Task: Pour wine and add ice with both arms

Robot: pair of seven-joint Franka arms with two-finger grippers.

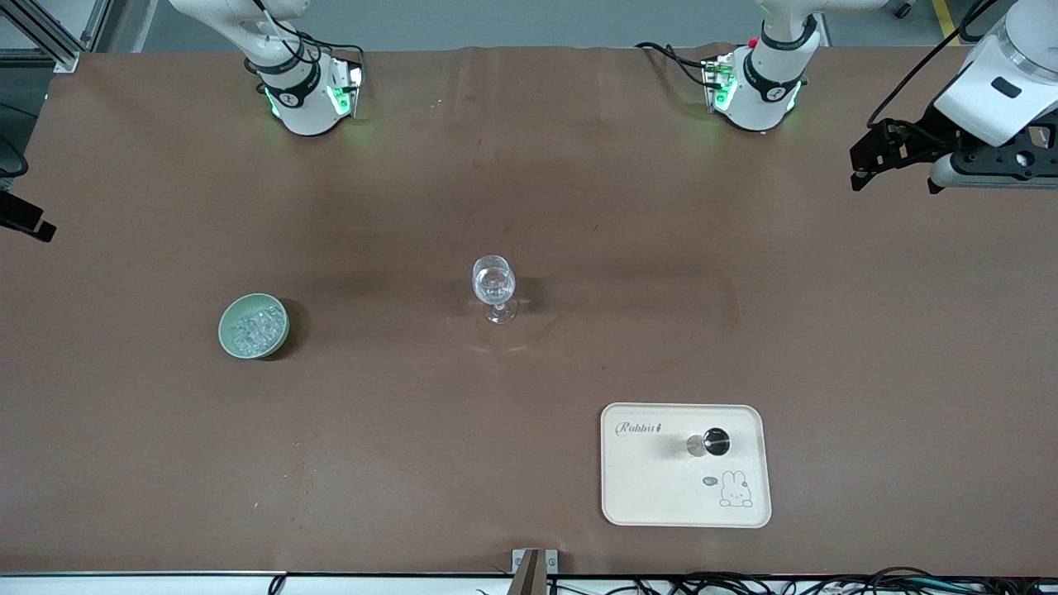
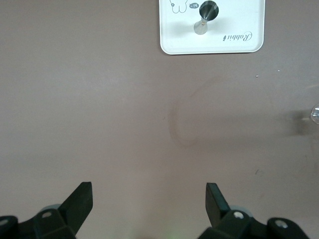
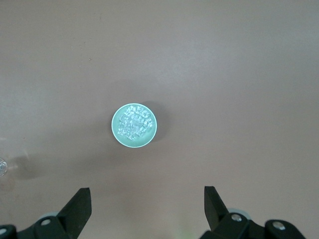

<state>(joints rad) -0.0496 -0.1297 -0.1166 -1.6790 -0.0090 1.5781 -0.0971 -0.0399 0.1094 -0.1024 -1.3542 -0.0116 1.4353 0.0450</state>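
Honestly, can't pin down the step from this. Seeing the wine glass (image 1: 493, 285) upright mid-table, looking clear, but can't tell whether anything is in it. Seeing the small metal cup standing upright on the rabbit tray (image 1: 628, 504), nearer the front camera than the glass and toward the left arm's end. Spotting the green bowl (image 1: 223, 326) piled with ice (image 1: 254, 326) toward the right arm's end, well apart from the glass.

Fits two readings: cup and ice waiting for pickup, or cup set back on its tray after the pour, with both arms pulled away. Not picking one.

Got the left pincer (image 1: 860, 169) up over the table's left-arm end, fingers spread wide, nothing between them. Same story for the right pincer (image 3: 144, 209): spread wide, holding nothing, barely peeking into the front view at the right arm's end. Both just waiting.

Relative to the pincers: well apart everywhere. Cup and tray sitting some way out ahead of the left one in its wrist view, roughly in line with the gap. Bowl sitting dead ahead of the right one, nicely centred between the fingers.

Worth noting for any grab: needs a side-on grip on the cup to keep it upright, plus a careful tilt over a narrow, tippy glass. Small slippery ice calls for a gentle pinch.
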